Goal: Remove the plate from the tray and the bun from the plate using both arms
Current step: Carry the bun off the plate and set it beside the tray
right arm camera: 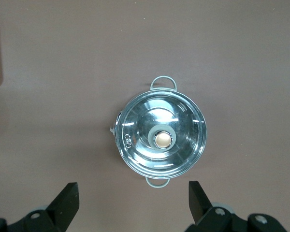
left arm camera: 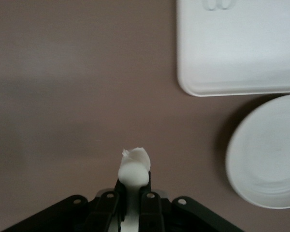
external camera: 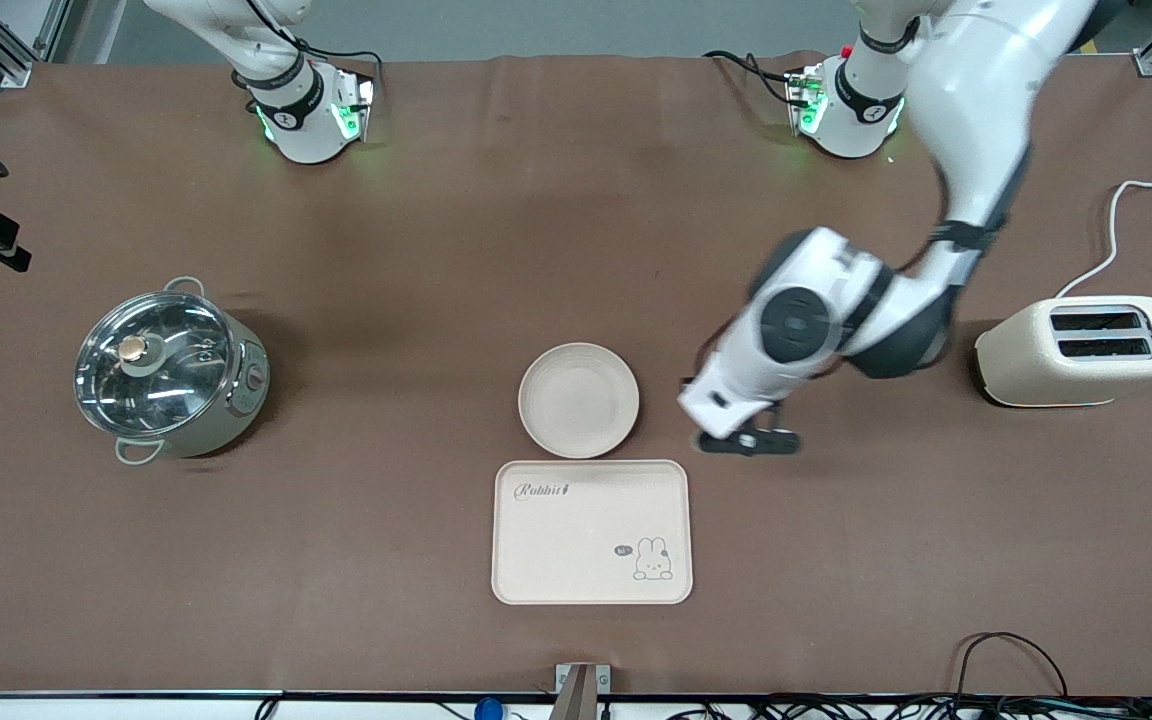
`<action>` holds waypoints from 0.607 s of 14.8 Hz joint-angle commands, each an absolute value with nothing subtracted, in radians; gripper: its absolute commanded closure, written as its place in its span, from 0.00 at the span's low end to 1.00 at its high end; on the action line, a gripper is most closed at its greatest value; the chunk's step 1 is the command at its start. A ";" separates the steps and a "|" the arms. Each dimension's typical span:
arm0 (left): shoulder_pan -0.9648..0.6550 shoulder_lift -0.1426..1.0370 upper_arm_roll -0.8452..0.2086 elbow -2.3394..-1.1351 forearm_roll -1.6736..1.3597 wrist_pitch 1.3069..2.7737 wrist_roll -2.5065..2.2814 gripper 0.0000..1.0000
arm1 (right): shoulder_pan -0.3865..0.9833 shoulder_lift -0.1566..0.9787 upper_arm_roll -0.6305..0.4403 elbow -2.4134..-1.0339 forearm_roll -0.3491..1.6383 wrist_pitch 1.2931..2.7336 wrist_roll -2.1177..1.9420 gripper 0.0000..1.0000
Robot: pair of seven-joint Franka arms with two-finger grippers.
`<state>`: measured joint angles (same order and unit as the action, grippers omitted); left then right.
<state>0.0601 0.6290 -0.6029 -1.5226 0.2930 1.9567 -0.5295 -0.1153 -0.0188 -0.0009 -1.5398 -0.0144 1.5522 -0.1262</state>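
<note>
The round cream plate (external camera: 578, 400) lies on the brown table, touching the edge of the rabbit tray (external camera: 591, 532) that is farther from the front camera. It also shows in the left wrist view (left arm camera: 268, 159). My left gripper (external camera: 746, 440) hangs low over the bare table beside the plate, toward the left arm's end. In the left wrist view the left gripper (left arm camera: 133, 191) is shut on the small pale bun (left arm camera: 133, 169), which sticks out past the fingertips. My right gripper (right arm camera: 133, 198) is open and empty, high over the lidded pot (right arm camera: 160, 139); its fingers show at the left edge of the front view.
The steel pot with a glass lid (external camera: 168, 368) stands toward the right arm's end. A cream toaster (external camera: 1081, 350) with a white cord stands toward the left arm's end. The tray corner shows in the left wrist view (left arm camera: 241, 48).
</note>
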 commanded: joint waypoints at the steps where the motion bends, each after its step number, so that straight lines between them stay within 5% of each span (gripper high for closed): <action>1: 0.207 0.658 -0.646 -1.601 0.279 2.000 -0.387 1.00 | -0.120 -0.034 0.005 -1.552 -0.005 1.554 -0.138 0.00; 6: 0.325 0.724 -0.641 -1.713 0.290 2.213 -0.272 0.90 | -0.120 -0.032 0.002 -1.552 -0.005 1.562 -0.140 0.00; 9: 0.339 0.746 -0.640 -1.713 0.291 2.247 -0.255 0.27 | -0.124 -0.031 -0.002 -1.552 -0.005 1.566 -0.167 0.00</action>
<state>0.3217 0.7555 -0.6245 -1.7023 0.2897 2.2296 -0.2691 -0.1145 -0.0187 -0.0017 -1.5398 -0.0144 1.5562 -0.1390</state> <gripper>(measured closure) 0.850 0.000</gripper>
